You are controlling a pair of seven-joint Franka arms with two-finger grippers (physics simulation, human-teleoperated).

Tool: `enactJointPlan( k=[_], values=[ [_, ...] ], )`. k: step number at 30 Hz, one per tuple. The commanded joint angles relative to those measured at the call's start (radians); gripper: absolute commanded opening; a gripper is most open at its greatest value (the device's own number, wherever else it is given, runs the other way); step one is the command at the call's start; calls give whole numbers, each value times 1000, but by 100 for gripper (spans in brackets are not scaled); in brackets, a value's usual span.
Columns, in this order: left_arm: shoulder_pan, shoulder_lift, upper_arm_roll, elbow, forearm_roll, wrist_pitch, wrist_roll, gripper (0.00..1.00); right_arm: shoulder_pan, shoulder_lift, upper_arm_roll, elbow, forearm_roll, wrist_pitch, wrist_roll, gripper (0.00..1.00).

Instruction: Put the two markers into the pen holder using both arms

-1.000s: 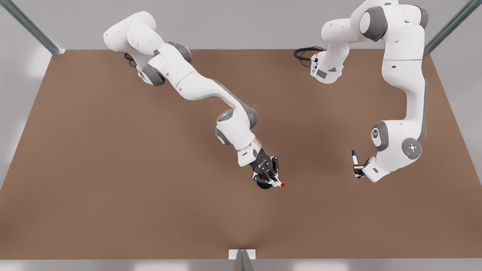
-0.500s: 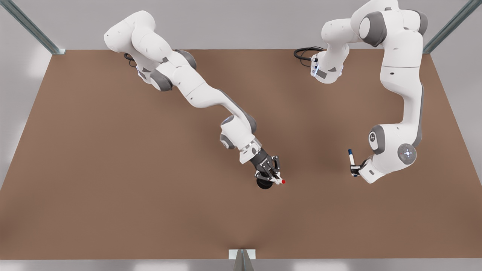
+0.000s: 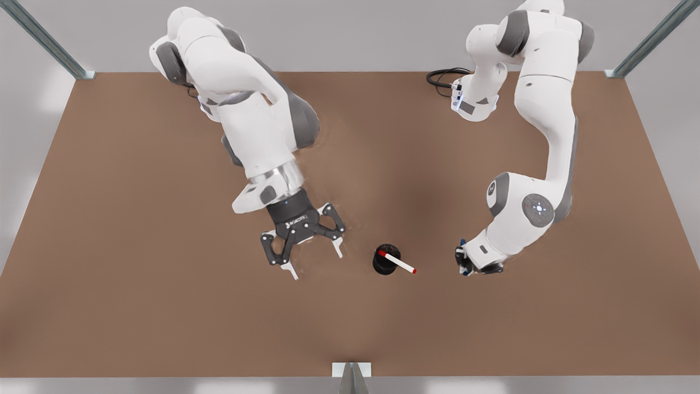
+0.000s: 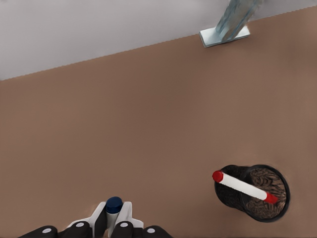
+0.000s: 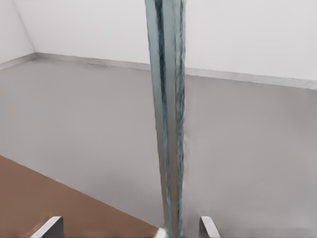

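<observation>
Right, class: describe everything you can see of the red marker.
The red marker is a thin white-barrelled pen, plastic by its look, with a red cap and a red end. It leans tilted in the pen holder, one red end inside the cup, the other sticking out past the rim toward the front view's right. Neither gripper touches it.

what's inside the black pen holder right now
The red-capped marker stands slanted in the pen holder, its upper end leaning out over the rim. The wrist view shows a dark mesh interior; the cup's bottom beneath the marker is hidden.
</observation>
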Motion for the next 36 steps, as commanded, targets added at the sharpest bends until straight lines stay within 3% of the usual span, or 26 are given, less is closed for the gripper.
enactJointPlan(
  k=[1, 3, 4, 6, 7, 10, 15, 19, 31, 32, 33, 36],
  values=[
    [-19, 8, -62, 68, -167, -3, -177, 21, -111, -81, -4, -14, 43, -905, 20, 100],
    [-27, -5, -136, 76, -216, 19, -171, 21, -280, -301, 2, -392, 26, -790, -463, 100],
    [-27, -9, -161, 74, -218, 46, -171, 21, -321, -341, 2, -433, 30, -778, -501, 100],
    [-41, -13, -197, 63, -216, 132, -134, 21, -401, -428, 28, -598, 27, -761, -499, 100],
    [-41, -9, -199, 7, -218, 235, 13, 21, -410, -444, 31, -618, 26, -736, -303, 100],
    [-41, -1, -197, -75, -218, 393, 125, 21, -412, -503, 43, -736, -2, -595, -153, 100],
    [-48, 50, -197, -62, -216, 543, 139, 21, -432, -471, 60, -724, -6, -540, -141, 100],
    [-38, 54, -193, -52, -167, 553, 157, 21, -475, -471, 100, -724, -8, -532, -139, 100],
    [-41, 80, -188, -147, -167, 553, 220, 21, -475, -459, 88, -707, -5, -537, -158, 100],
    [-48, 88, -188, -145, -167, 553, 223, 93, -475, -459, 88, -707, -6, -537, -158, 100],
    [-50, 88, -190, -145, -167, 553, 216, 100, -475, -459, 88, -706, -6, -537, -158, 100],
    [-50, 80, -190, -144, -169, 551, 211, 100, -475, -459, 91, -697, -8, -546, -158, 100]
  ],
)
